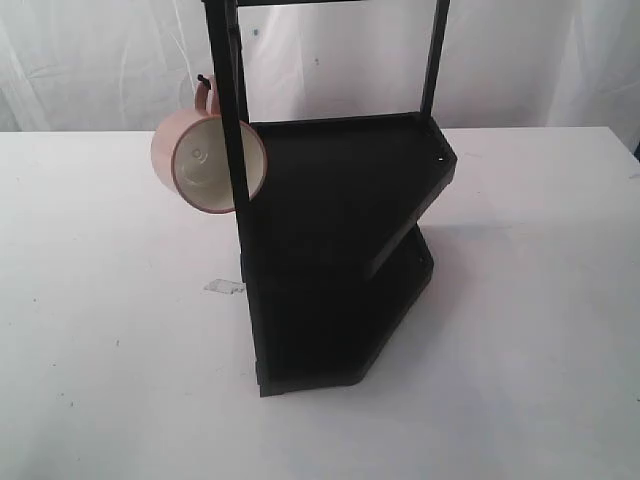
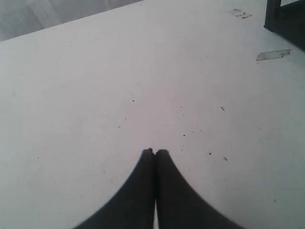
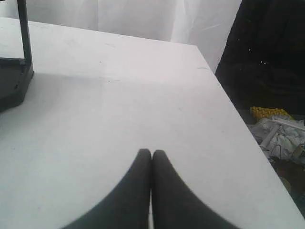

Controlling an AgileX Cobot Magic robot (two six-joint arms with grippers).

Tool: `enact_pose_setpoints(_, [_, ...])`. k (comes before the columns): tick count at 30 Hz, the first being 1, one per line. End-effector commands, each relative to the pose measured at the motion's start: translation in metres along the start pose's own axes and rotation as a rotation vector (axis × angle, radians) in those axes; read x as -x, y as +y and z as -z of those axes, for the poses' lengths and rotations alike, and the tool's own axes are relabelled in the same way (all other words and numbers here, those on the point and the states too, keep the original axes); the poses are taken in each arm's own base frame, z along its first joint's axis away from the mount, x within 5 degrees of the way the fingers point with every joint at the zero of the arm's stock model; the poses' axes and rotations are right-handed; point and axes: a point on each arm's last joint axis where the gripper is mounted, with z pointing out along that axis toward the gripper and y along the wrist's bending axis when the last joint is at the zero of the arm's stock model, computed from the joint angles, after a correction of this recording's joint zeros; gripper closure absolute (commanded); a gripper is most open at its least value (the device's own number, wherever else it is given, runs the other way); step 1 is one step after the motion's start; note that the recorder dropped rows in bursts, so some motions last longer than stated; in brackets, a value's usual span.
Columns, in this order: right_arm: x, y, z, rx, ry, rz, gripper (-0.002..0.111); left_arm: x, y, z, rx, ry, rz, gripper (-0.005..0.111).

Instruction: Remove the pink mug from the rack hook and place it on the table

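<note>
One pink mug [image 1: 192,160], one rack [image 1: 340,205].

Left gripper [image 2: 155,151] with fingertips pressed together over white table [image 2: 95,95], dark specks scattered on surface, clear tape scrap [image 2: 273,55] near black rack base [image 2: 286,19] at corner

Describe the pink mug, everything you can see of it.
The pink mug shows only in the exterior view. It is dusty pink outside and glossy cream-white inside, and looks ceramic. It hangs on its side with its mouth toward the camera, and its loop handle is uppermost, caught on the rack hook. The rack's front post crosses in front of its right rim; whether they touch is unclear. It hangs clear of the table.
</note>
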Motion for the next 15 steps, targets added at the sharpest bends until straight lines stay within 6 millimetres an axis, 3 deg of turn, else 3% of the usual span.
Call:
enact_pose_setpoints(1, [0.000, 0.000, 0.000, -0.004, -0.004, -0.003, 0.108, -0.001, -0.001, 0.000, -0.007, -0.005, 0.006, 0.107])
enact_pose_setpoints(5, [0.000, 0.000, 0.000, -0.004, -0.004, -0.003, 0.108, 0.008, 0.001, 0.000, 0.005, -0.096, 0.082, 0.107])
enact_pose_setpoints(8, [0.000, 0.000, 0.000, -0.004, -0.004, -0.003, 0.108, 0.019, 0.001, 0.002, -0.038, -0.225, 0.466, 0.107])
enact_pose_setpoints(10, [0.000, 0.000, 0.000, -0.004, -0.004, -0.003, 0.108, 0.027, 0.005, 0.004, -0.036, -0.317, 0.609, 0.107])
enact_pose_setpoints(15, [0.000, 0.000, 0.000, -0.004, -0.004, -0.003, 0.108, 0.041, 0.016, 0.012, 0.014, -0.530, 0.671, 0.107])
